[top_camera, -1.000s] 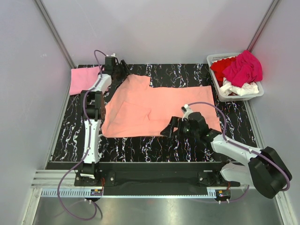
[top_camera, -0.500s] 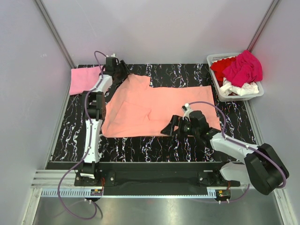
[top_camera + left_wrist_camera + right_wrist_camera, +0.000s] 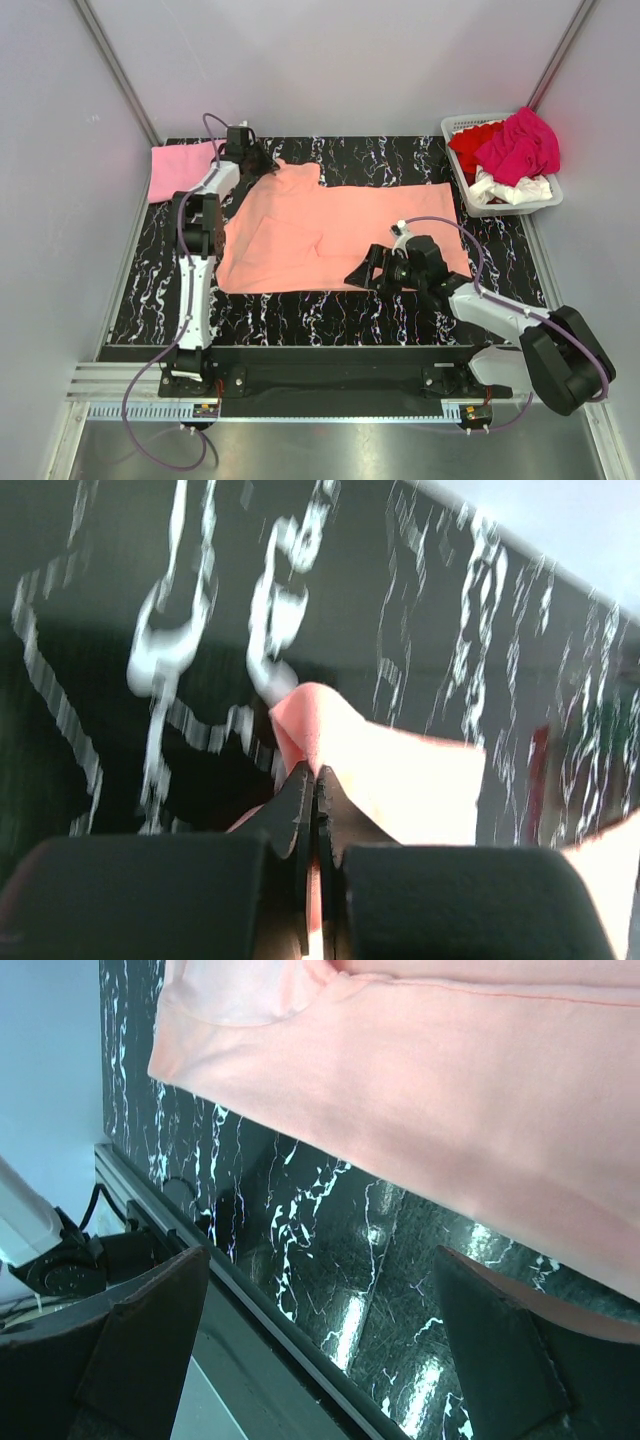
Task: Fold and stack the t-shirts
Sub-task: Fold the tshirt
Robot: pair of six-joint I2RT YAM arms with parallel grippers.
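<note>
Judged barely begun. Found salmon shirt [image 3: 330, 235] spread unfolded on table [image 3: 300, 320], pink shirt [image 3: 180, 170] left of it, other shirts [image 3: 520, 145] heaped in basket [image 3: 520, 208] right of it. Found left gripper [image 3: 313, 772] clamped on its far-left corner, right gripper [image 3: 320, 1345] apart at its near edge.

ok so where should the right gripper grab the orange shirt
Probably its near hem, coming in low from the near side of the table. The shirt lies flat, so only an edge gives a lip, and that hem sits just ahead of the open right gripper. The left gripper pinches the far corner.
</note>
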